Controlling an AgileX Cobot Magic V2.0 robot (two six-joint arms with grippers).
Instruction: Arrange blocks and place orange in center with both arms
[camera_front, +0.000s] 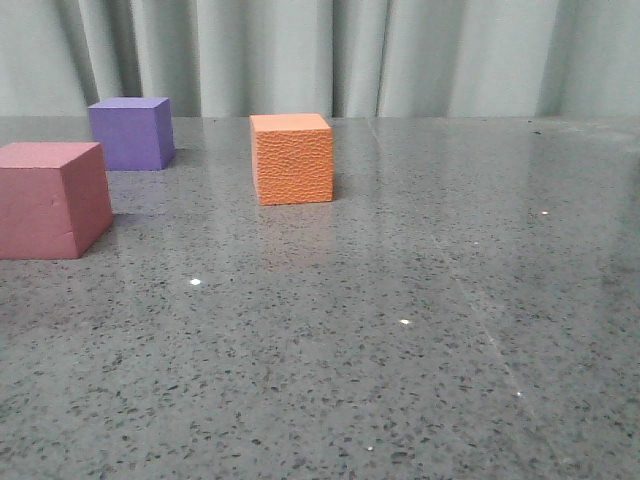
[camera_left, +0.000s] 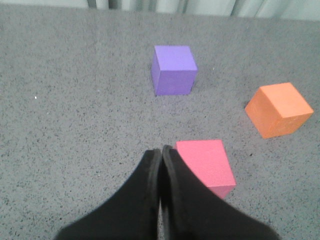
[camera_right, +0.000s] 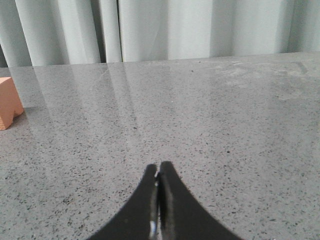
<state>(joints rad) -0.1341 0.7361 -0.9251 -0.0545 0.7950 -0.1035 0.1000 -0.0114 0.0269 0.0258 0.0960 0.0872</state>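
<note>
Both grippers' jaws are pressed together, empty, while the pebbled orange cube (camera_front: 292, 158) sits apart.

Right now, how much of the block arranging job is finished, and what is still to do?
Nothing looks done yet. The textured orange foam cube sits right of the purple foam cube and pink-red foam cube, not between them. Nothing is in hand: the left claw and right claw are shut and hold nothing. Lining up the blocks with orange in the middle remains.
</note>
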